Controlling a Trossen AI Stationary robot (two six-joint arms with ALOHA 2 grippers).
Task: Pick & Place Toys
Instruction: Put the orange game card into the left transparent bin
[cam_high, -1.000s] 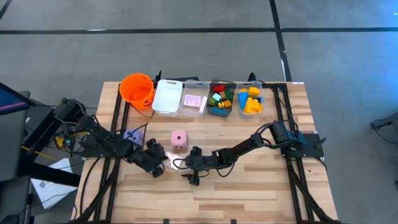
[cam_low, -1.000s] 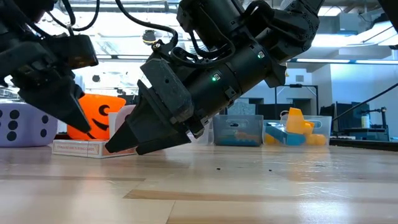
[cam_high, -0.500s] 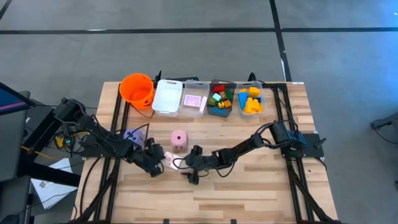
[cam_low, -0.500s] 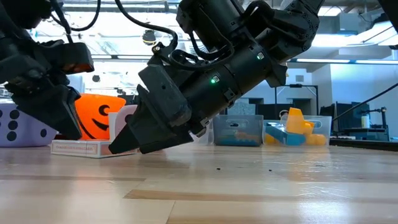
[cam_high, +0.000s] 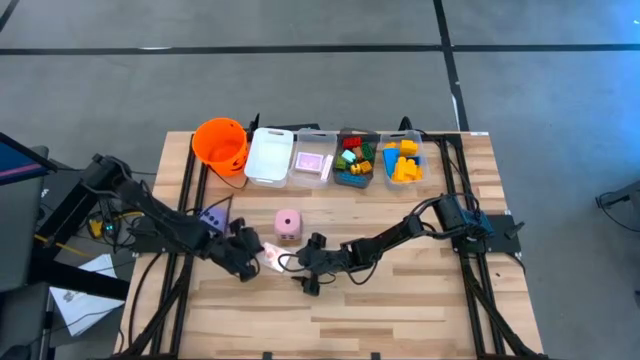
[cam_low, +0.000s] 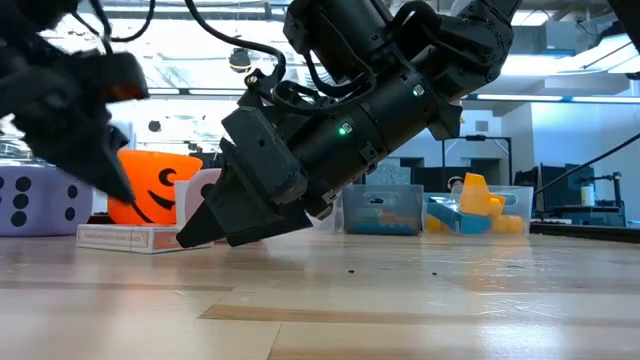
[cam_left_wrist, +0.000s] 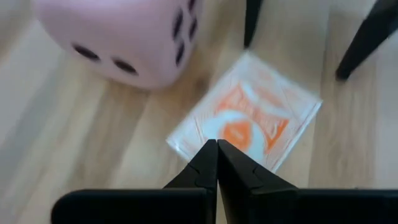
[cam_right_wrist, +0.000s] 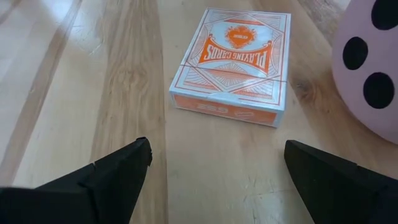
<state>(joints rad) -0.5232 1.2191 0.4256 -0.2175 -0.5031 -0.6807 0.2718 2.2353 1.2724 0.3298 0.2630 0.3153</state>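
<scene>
Wooden worktop (cam_high: 400, 310) with both arms low over its middle; the left pincer (cam_high: 250, 262) is clenched on nothing, its tips pressed together just above an orange-and-white card pack (cam_right_wrist: 233, 65) that lies flat on the boards; the right pincer (cam_high: 300, 268) faces that pack from the other side, its fingers (cam_right_wrist: 106, 177) spread wide and released, the pack lying between them but a little ahead, untouched. A pink die (cam_high: 288, 224) sits just beside the pack, toward the far edge; a purple die (cam_high: 211, 217) rests near the left arm, partly hidden by it. Along the far edge stand an orange bucket (cam_high: 220, 143), a white bin (cam_high: 269, 155), a clear bin with a pink card (cam_high: 311, 162), one heaped with mixed bricks (cam_high: 354, 158), and one with yellow and blue bricks (cam_high: 402, 160); from the low view the left pincer looks to hover rather than touch the pack, though that is blurred.
</scene>
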